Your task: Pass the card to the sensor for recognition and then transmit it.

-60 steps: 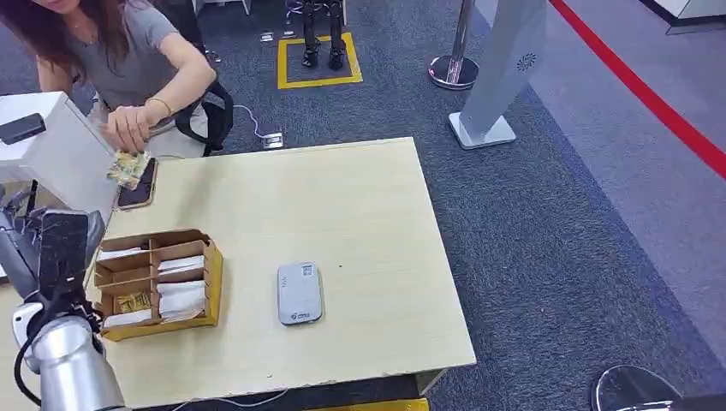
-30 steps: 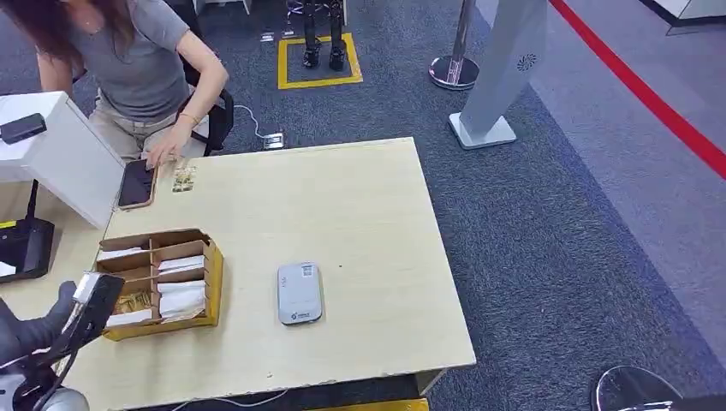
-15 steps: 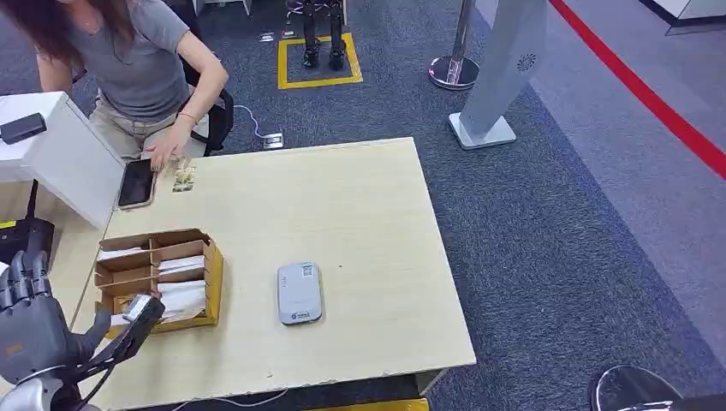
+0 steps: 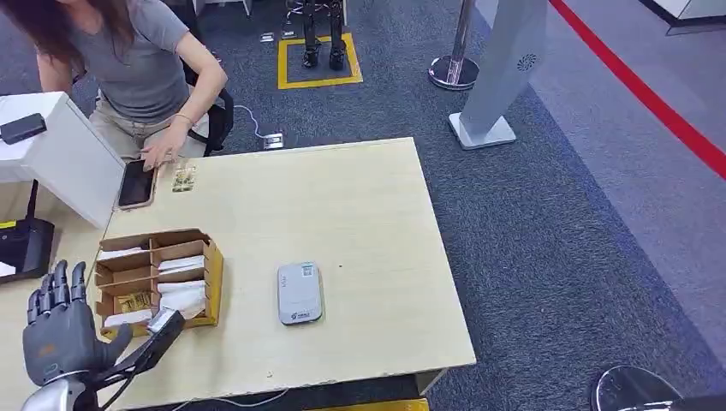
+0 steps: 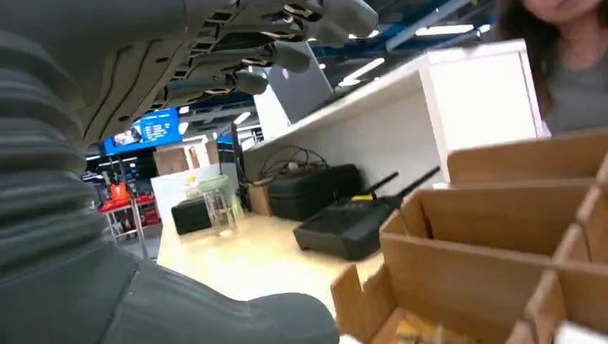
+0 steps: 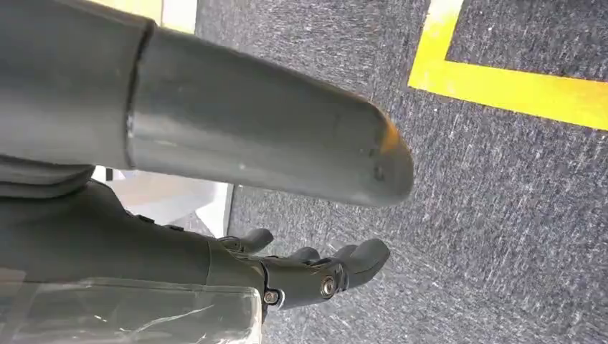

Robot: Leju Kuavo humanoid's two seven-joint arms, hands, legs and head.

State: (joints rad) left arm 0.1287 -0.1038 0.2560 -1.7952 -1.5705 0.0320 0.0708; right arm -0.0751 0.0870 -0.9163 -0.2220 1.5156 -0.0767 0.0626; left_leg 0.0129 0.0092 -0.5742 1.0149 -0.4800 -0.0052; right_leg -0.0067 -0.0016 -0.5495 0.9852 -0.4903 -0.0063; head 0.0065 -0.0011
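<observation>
A brown cardboard box [image 4: 212,276] with several compartments stands at the table's left and holds white cards [image 4: 181,264] and a yellow-patterned card [image 4: 133,301]. The grey card sensor [image 4: 299,293] lies flat to the right of it. My left hand [image 4: 62,334] hovers at the box's near left corner, fingers spread upward, thumb stretched along the box's front wall, holding nothing. In the left wrist view that hand [image 5: 179,57] is open beside the box [image 5: 502,244]. My right hand [image 6: 143,244] hangs over the carpet, empty, fingers loosely apart.
A person sits at the table's far left corner with a hand [image 4: 161,154] by a phone [image 4: 135,182]; a patterned card [image 4: 183,178] lies next to it. A white cabinet [image 4: 60,154] and a black device [image 4: 24,247] stand left of the table [image 4: 360,214].
My left hand came down from beside the white cabinet and moved right to the box's near corner. The person laid the patterned card on the table by the phone.
</observation>
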